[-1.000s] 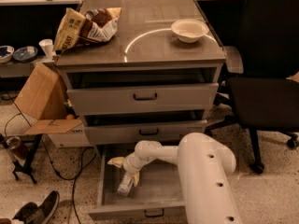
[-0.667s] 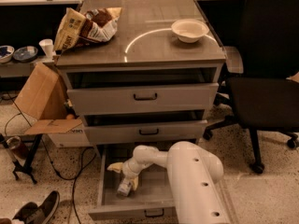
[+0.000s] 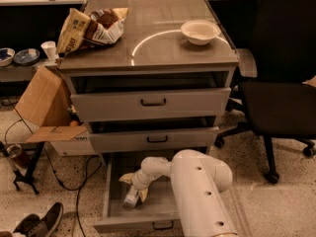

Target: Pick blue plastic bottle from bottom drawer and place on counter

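- The robot's white arm (image 3: 197, 191) comes in from the lower right and bends down into the bottom drawer (image 3: 128, 225), which is pulled well out of the grey cabinet.
- The gripper (image 3: 133, 188) is low inside the drawer tray, towards its left half and pointing down at the drawer floor.
- Its tan fingers (image 3: 124, 178) sit on either side of the blue plastic bottle (image 3: 131, 199) and are still wide apart, so it is not yet held between them.
- The bottle is still inside the drawer, lying on the tray floor under the gripper.
- Above it, the middle drawer (image 3: 155, 138) and the top drawer (image 3: 150, 102) each stand a little way out, with dark bar handles on their fronts.
- The table (image 3: 168, 51) on top of the cabinet is a flat grey-brown surface with a thin white arc (image 3: 143, 39) curving across it.
- A tan-and-brown snack bag (image 3: 91, 27) lies at the table's left edge, and a white bowl (image 3: 200, 32) sits at the right, touching the arc's far end.
- A black office chair (image 3: 281, 93) stands just right of the cabinet.
- An open cardboard box (image 3: 44, 107) leans against the cabinet's left side.
- A dark shoe (image 3: 42, 223) lies on the speckled floor at the lower left.
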Motion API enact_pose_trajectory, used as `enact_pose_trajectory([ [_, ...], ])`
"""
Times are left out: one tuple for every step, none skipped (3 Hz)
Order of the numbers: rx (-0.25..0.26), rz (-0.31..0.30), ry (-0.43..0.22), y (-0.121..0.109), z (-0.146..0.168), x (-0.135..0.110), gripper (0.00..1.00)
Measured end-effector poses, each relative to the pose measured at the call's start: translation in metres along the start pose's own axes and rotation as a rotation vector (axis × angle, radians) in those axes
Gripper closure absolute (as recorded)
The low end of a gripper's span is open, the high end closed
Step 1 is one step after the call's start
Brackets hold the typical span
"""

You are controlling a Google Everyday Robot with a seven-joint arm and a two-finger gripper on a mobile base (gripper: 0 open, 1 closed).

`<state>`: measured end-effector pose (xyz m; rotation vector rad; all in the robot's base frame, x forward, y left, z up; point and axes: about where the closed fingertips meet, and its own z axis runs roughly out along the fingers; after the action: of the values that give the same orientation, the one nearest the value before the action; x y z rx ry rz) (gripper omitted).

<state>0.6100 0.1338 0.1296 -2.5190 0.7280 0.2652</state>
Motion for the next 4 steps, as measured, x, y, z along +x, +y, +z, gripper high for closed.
enact_pose_trajectory([
  [-0.004,0.097,0.045,0.0083,-0.0070,0.0079,0.38],
  [-0.003,0.149,0.070,0.0149,-0.0127,0.0098,0.61],
  [-0.016,0.178,0.066,0.0183,-0.0095,0.0097,0.84],
  [-0.039,0.189,0.058,0.0162,-0.0070,0.0103,1.00],
])
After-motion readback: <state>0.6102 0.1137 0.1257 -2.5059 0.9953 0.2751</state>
